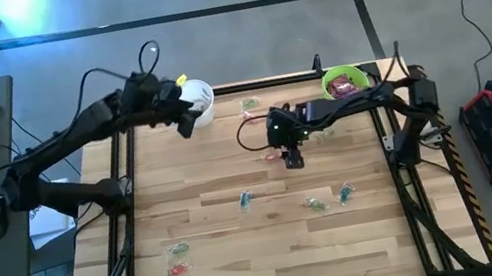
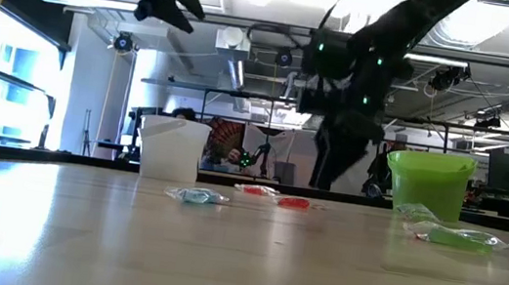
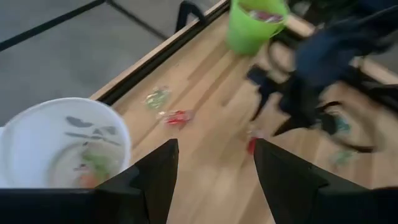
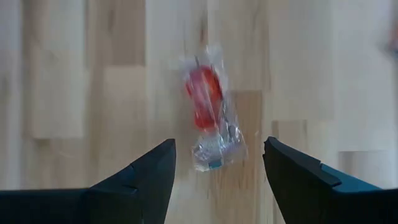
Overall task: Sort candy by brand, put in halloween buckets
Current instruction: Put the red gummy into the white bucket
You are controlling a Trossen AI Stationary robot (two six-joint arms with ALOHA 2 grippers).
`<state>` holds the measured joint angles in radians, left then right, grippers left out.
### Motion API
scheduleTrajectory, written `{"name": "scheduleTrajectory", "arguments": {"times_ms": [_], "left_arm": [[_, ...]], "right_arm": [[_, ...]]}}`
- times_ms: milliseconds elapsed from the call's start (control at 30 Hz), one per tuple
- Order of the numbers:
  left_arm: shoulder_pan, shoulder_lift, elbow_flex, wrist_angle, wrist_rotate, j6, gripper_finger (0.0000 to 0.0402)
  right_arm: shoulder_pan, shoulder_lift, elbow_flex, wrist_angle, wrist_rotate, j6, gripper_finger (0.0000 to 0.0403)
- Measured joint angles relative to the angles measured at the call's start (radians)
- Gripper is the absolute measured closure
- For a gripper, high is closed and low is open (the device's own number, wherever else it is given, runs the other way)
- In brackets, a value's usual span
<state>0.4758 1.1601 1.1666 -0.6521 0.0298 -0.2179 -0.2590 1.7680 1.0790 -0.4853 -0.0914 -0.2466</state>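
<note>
White bucket sits under the left gripper, fingers spread and empty. The right gripper, fingers also apart, hovers over a red candy on the table; next, probably lower and close.

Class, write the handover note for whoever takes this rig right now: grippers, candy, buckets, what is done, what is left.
Left gripper: open, empty, beside the white bucket.
Right gripper: open, empty, over a red clear-wrapped candy lying on the table.
Green bucket, at the far edge, holds magenta packets; the white one holds some small pieces.
Left: the scattered small clear-wrapped candies, including a blue one and a red one nearer the front. No magenta packet shows loose on the table.
</note>
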Motion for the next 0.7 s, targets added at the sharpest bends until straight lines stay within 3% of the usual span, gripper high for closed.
{"name": "scheduleTrajectory", "arguments": {"times_ms": [233, 333, 467, 633, 700], "left_arm": [[-0.083, -0.159, -0.180, 0.162, 0.002, -0.072, 0.0199], [-0.110, -0.200, -0.223, 0.189, 0.010, -0.097, 0.0199], [-0.140, -0.219, -0.251, 0.189, 0.019, -0.126, 0.0199], [-0.180, -0.202, -0.254, 0.188, 0.054, -0.115, 0.0200], [-0.198, -0.193, -0.254, 0.185, 0.056, -0.083, 0.0200]], "right_arm": [[-0.003, 0.077, 0.000, 0.014, 0.008, -0.053, 0.0177], [-0.003, 0.091, 0.000, 0.016, 0.005, -0.050, 0.0196], [-0.002, 0.096, 0.001, 0.018, -0.001, -0.039, 0.0257], [-0.002, 0.097, 0.001, 0.026, -0.010, -0.005, 0.0370], [-0.002, 0.097, 0.001, 0.030, -0.018, 0.014, 0.0393]]}}
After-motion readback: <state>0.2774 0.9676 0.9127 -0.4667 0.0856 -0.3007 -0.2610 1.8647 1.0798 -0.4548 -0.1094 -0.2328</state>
